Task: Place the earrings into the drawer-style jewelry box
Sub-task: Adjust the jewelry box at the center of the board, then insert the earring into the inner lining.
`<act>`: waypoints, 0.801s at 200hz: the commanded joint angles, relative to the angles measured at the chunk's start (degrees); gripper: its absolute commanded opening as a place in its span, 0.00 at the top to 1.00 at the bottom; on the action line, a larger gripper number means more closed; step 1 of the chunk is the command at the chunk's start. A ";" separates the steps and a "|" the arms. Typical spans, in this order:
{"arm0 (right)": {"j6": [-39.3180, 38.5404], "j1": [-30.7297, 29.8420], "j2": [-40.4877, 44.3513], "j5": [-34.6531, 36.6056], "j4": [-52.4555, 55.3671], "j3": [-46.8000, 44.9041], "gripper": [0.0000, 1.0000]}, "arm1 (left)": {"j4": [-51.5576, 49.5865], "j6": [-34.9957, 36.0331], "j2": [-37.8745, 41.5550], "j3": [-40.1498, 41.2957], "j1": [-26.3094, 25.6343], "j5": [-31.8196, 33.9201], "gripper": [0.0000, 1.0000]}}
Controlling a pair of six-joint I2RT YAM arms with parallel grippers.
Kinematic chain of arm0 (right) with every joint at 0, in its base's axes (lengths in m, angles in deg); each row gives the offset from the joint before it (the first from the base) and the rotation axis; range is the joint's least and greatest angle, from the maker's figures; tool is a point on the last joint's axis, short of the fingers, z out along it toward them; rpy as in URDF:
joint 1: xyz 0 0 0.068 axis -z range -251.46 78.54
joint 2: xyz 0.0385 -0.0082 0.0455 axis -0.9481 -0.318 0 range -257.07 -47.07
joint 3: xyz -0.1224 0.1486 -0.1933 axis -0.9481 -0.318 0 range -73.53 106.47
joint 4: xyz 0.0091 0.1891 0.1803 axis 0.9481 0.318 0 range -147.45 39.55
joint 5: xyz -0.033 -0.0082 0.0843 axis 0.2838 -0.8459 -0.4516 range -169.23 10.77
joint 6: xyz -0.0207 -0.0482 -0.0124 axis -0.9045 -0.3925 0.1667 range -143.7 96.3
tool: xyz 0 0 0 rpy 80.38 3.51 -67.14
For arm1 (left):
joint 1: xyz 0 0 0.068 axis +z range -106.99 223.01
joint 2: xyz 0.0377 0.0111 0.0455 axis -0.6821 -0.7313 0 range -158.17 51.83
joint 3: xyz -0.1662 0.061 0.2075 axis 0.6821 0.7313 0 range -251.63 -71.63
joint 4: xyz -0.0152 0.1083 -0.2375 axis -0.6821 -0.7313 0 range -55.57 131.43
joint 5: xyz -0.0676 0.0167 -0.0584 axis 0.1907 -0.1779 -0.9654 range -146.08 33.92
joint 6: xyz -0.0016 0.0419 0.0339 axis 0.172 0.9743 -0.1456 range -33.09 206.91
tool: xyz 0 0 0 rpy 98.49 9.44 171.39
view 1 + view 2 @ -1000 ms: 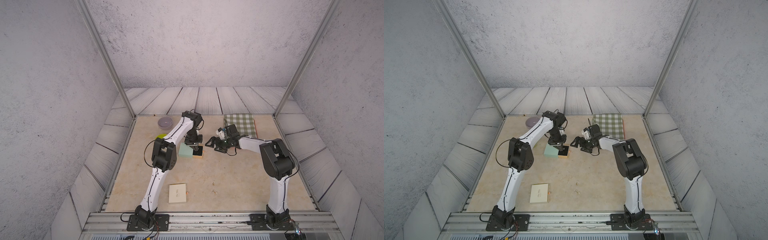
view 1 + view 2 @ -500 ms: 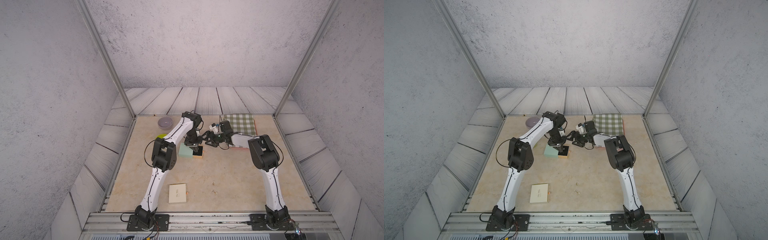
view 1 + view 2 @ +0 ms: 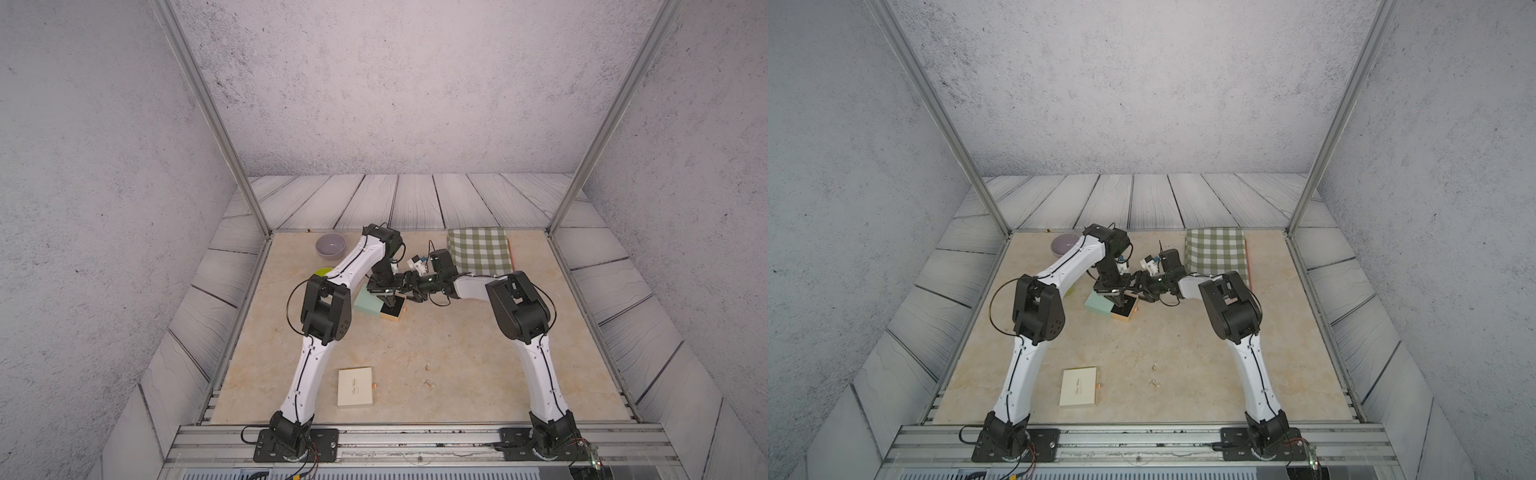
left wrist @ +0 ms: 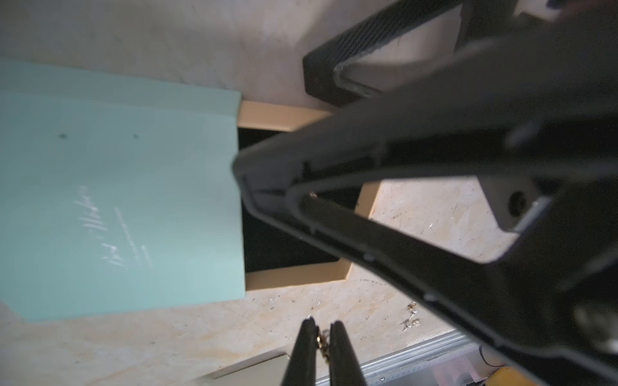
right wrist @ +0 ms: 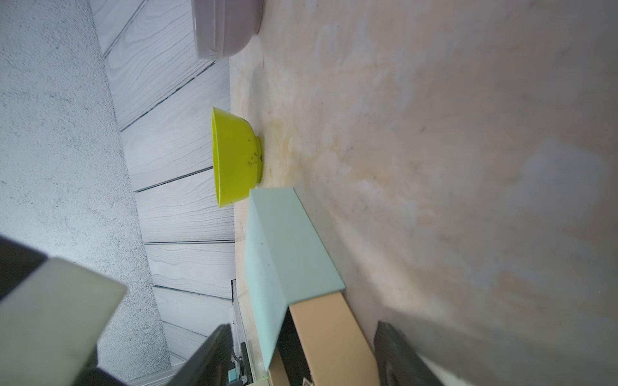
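The jewelry box is a mint sleeve (image 3: 368, 302) (image 5: 291, 247) with its tan, black-lined drawer (image 3: 392, 311) (image 4: 284, 115) pulled out. My left gripper (image 3: 388, 296) (image 4: 322, 326) hangs over the drawer, shut on a small gold earring (image 4: 322, 344). My right gripper (image 3: 409, 291) (image 5: 301, 351) is open. One of its fingers (image 5: 214, 354) stands on each side of the drawer's tan wall (image 5: 327, 334). Two more earrings (image 3: 427, 366) (image 3: 1155, 382) lie loose on the table near the front.
A cream flat box (image 3: 354, 387) lies at the front near the left arm's base. A yellow-green bowl (image 5: 234, 157) stands just behind the mint sleeve, with a grey bowl (image 3: 331, 245) farther back. A green checked cloth (image 3: 478, 251) covers the back right.
My right gripper has swung left up to the drawer and its jaws have narrowed. The left arm has stayed still with the earring in its grip.
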 commanded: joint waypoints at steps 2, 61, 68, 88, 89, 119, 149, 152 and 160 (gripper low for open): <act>0.71 0.22 1.66 0.17 0.94 -2.38 0.30 | -1.13 0.61 2.67 1.06 0.02 0.04 1.00; -12.34 1.22 12.50 9.23 19.54 -4.46 0.13 | -2.38 -1.56 2.61 1.44 -1.34 4.93 1.00; -14.21 1.23 14.13 11.18 22.01 -5.52 0.09 | -2.31 -1.77 2.22 1.29 -1.63 4.84 1.00; -18.37 1.84 18.89 15.60 27.19 -9.36 0.00 | -2.22 -2.25 1.19 0.86 -2.09 4.13 1.00; -18.60 1.87 19.14 15.79 27.33 -9.56 0.01 | -2.22 -2.23 1.12 0.83 -2.09 4.11 1.00; -21.69 3.20 24.43 19.59 31.00 -14.56 0.01 | -2.89 -3.08 -0.79 -1.09 -2.15 3.38 1.00; -22.88 3.38 26.49 20.63 32.79 -15.66 0.01 | -5.92 -3.21 -3.42 -5.48 -2.27 6.50 1.00; -22.88 3.45 26.57 20.51 32.79 -15.73 0.01 | -6.32 -3.25 -3.65 -5.92 -2.27 6.99 1.00; -22.97 3.40 26.84 20.49 32.84 -15.91 0.01 | -7.05 -3.43 -4.02 -6.76 -2.44 8.80 1.00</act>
